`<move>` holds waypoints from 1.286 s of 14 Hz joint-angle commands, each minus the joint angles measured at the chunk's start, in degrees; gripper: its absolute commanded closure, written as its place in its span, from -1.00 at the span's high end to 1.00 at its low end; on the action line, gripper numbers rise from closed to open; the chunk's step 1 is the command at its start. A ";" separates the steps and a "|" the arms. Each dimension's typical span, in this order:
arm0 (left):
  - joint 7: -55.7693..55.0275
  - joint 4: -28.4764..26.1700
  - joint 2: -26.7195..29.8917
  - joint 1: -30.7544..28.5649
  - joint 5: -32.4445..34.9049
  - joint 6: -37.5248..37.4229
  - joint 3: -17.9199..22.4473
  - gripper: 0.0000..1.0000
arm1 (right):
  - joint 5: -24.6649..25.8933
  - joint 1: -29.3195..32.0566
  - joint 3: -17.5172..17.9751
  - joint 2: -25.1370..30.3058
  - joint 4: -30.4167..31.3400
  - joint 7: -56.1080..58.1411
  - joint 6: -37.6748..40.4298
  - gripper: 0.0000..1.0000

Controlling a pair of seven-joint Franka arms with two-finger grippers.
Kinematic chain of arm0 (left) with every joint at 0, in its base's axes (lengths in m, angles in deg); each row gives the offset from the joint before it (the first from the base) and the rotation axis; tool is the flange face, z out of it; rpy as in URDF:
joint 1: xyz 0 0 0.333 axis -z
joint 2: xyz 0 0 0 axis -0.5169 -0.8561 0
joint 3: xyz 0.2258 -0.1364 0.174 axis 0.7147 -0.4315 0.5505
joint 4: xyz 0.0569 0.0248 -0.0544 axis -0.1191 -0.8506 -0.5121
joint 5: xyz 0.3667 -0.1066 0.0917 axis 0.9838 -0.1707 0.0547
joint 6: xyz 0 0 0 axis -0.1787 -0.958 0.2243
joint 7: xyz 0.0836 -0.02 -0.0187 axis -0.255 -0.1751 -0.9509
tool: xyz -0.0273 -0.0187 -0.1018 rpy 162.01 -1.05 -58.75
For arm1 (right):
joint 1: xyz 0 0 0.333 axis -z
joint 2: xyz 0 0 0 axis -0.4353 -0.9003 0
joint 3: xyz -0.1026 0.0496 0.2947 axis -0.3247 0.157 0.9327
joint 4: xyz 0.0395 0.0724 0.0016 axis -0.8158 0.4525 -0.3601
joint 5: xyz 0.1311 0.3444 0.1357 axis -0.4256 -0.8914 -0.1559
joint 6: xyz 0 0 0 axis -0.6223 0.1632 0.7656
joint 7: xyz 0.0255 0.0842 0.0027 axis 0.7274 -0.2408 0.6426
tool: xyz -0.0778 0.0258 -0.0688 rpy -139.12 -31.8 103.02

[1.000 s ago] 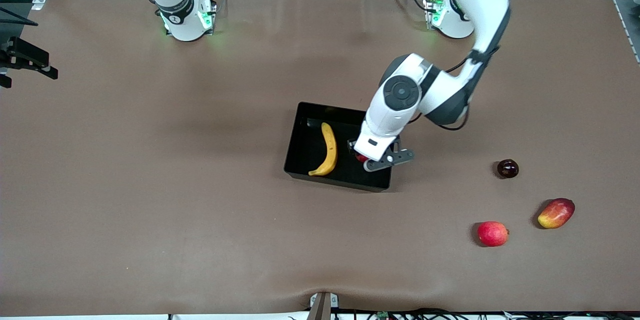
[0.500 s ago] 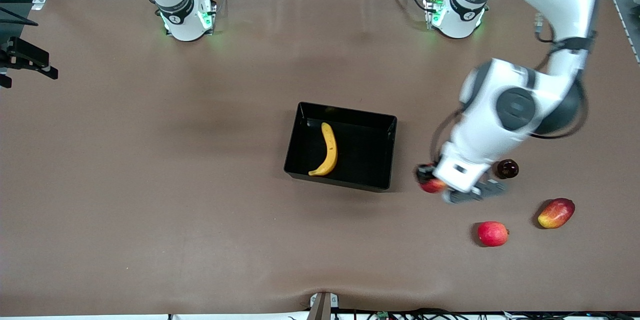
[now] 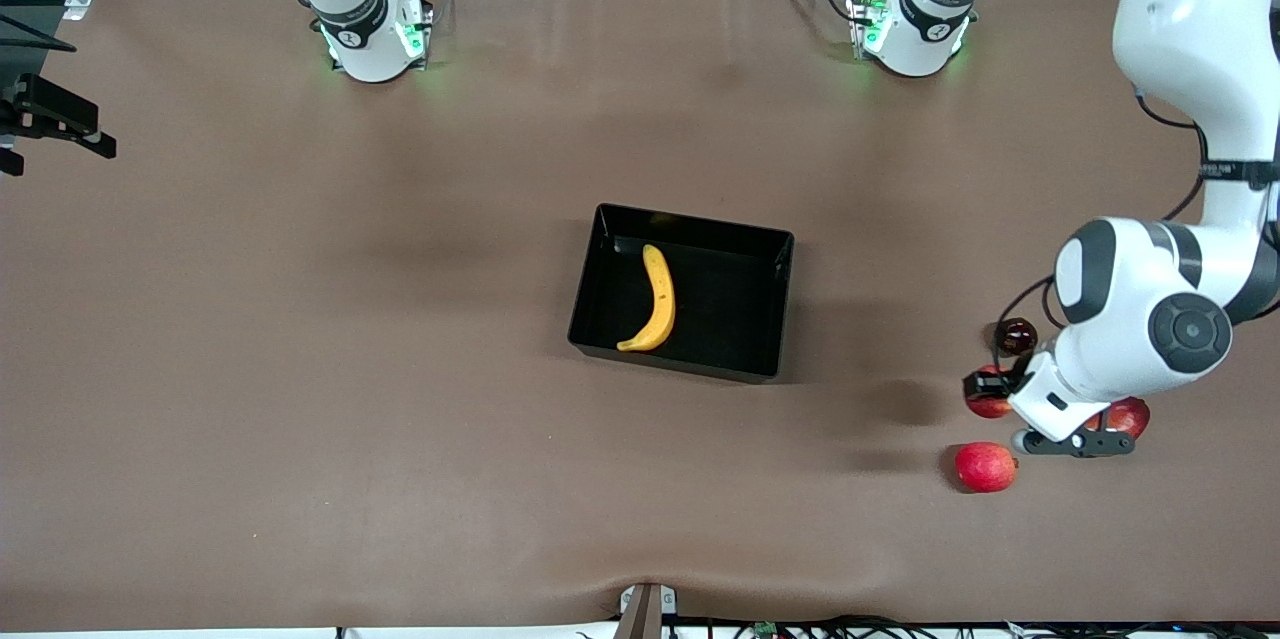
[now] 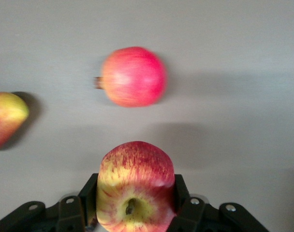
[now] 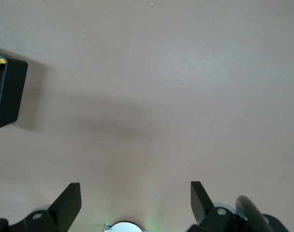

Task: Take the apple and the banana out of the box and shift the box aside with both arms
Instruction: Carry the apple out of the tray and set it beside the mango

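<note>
the left arm reaches from its base down along its own end of the table, elbow bent and forearm folded back toward the table's middle, wrist pointing down. the left gripper (image 3: 992, 397) hangs in the air over bare table among the loose fruits at that end, its fingers (image 4: 183, 208) clamped on a small apple (image 4: 135, 187), red streaked with yellow, stem cavity facing the wrist camera. in the front view the apple (image 3: 988, 403) shows only partly, just beside the wrist

on the table under and around it lie a round pinkish-red fruit (image 3: 985, 466), nearest the front camera, a red-yellow mango (image 3: 1130, 414) half hidden by the left wrist, and a dark maroon plum-like ball (image 3: 1016, 335) farther from the camera than both. the left wrist view shows the round red fruit (image 4: 133, 76) and the edge of the mango (image 4: 7, 117) lying well apart on the brown table (image 3: 300, 319)

the black tray (image 3: 780, 249) sits at the table's middle with the banana (image 3: 654, 300) lying inside it, in the half toward the right arm's end. the apple is well apart from the tray

the right arm waits, folded up near its base; the right gripper (image 5: 136, 200) is up over bare table with its fingers spread wide and holding nothing, a corner of the tray (image 5: 14, 92) at the picture's edge
</note>
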 commanded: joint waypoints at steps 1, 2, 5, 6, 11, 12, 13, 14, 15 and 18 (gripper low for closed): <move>0.77 0.62 -2.95 -1.49 2.71 3.25 -0.67 -1.00 | -0.94 0.88 0.45 0.89 0.62 -0.71 0.23 1.00; 0.77 0.54 -4.26 -1.49 2.79 4.83 -0.66 -1.00 | -0.85 0.88 0.45 0.89 0.62 -0.71 0.23 1.00; 0.86 0.62 -6.38 -2.10 2.88 6.25 -0.66 -1.00 | -0.94 0.88 0.45 0.89 0.62 -0.71 0.23 1.00; 0.95 0.62 -6.65 -2.11 2.80 6.34 -0.66 -0.67 | -0.85 0.88 0.45 0.80 0.62 -0.71 0.23 1.00; 0.86 0.80 -5.60 -2.63 2.71 6.17 -0.66 1.00 | -0.94 0.97 0.45 0.71 0.54 -0.18 1.11 1.00; 0.77 0.80 -4.81 -2.37 2.71 5.56 -0.75 1.00 | -0.94 0.97 0.45 0.71 0.54 -0.18 1.11 1.00; 0.51 0.71 -3.67 -2.20 2.36 5.12 -1.10 1.00 | -0.85 0.97 0.45 0.71 0.54 -0.18 1.11 1.00; -0.10 0.80 -2.36 -1.76 2.10 3.63 -1.45 1.00 | -0.94 0.97 0.45 0.71 0.54 -0.18 1.11 1.00; -0.37 0.80 -0.69 -1.49 1.92 2.14 -2.59 1.00 | -0.85 0.97 0.45 0.71 0.54 -0.10 1.11 1.00; -7.01 0.80 1.69 -1.49 1.74 -3.22 -10.48 1.00 | -0.85 0.97 0.45 0.63 0.36 -0.10 1.02 1.00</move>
